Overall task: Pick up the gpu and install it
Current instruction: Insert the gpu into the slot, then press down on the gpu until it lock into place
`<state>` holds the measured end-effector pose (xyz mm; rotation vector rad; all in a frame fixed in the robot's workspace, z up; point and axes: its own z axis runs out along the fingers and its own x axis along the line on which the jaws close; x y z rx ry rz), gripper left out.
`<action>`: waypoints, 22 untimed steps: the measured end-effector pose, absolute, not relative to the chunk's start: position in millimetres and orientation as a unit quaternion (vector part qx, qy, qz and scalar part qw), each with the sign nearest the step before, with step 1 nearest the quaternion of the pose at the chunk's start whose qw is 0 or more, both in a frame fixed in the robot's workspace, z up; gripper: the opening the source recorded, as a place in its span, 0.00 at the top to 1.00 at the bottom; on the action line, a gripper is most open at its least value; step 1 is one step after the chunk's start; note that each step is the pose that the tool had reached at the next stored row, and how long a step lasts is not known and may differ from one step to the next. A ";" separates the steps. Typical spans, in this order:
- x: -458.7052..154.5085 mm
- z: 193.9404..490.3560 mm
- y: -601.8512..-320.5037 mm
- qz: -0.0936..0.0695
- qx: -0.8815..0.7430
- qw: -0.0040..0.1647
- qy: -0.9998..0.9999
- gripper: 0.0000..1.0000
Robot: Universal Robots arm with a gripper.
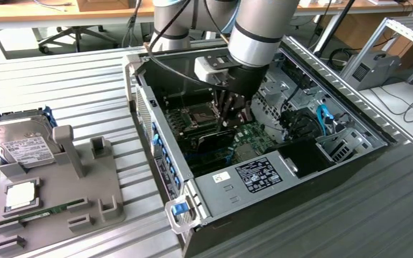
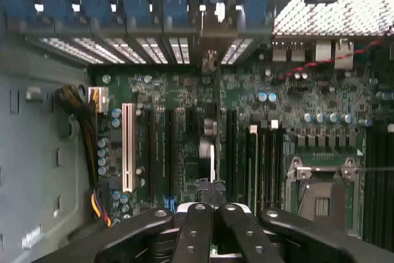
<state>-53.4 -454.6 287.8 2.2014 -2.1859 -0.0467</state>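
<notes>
Fingers (image 2: 194,232) of the gripper (image 2: 212,206) sit nearest my wrist camera, drawn in close on either side of the gpu (image 2: 210,146), which I see edge-on as a thin strip running straight away from the fingertips; I read that as not yet a grip on the card's upper edge. The gpu stands upright on the green motherboard (image 2: 246,90), among the long dark slots, with the white slot (image 2: 128,146) off to one side and the CPU socket (image 2: 320,183) on the other. Its silver end bracket (image 2: 212,44) reaches the rear wall of the computer case (image 1: 264,188), beneath a row of blue latches (image 2: 123,4). From the exterior view, the gripper (image 1: 228,121) reaches down into the open case and the gpu's black cooler (image 1: 214,142) shows just below the fingertips. Farther off, at the exterior view's left, the grey holder (image 1: 56,199) on the table carries the hard drive (image 1: 20,142) and the memory stick (image 1: 45,210), well apart from the arm.
</notes>
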 end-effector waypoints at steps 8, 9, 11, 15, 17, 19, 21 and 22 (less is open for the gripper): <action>-60.2 287.2 -454.6 -0.020 0.709 0.024 -0.704 0.89; -63.1 286.9 -454.5 -0.020 0.709 0.024 -0.704 0.89; -69.2 286.7 -453.6 -0.020 0.709 0.024 -0.704 0.89; -81.1 284.8 -450.4 -0.020 0.709 0.024 -0.704 0.89; -81.1 282.7 -450.4 -0.020 0.709 0.024 -0.704 0.89; -81.1 279.5 -450.4 -0.020 0.709 0.024 -0.704 0.89; -81.1 277.9 -450.4 -0.020 0.709 0.024 -0.704 0.89; -81.1 277.2 -450.4 -0.020 0.709 0.024 -0.704 0.89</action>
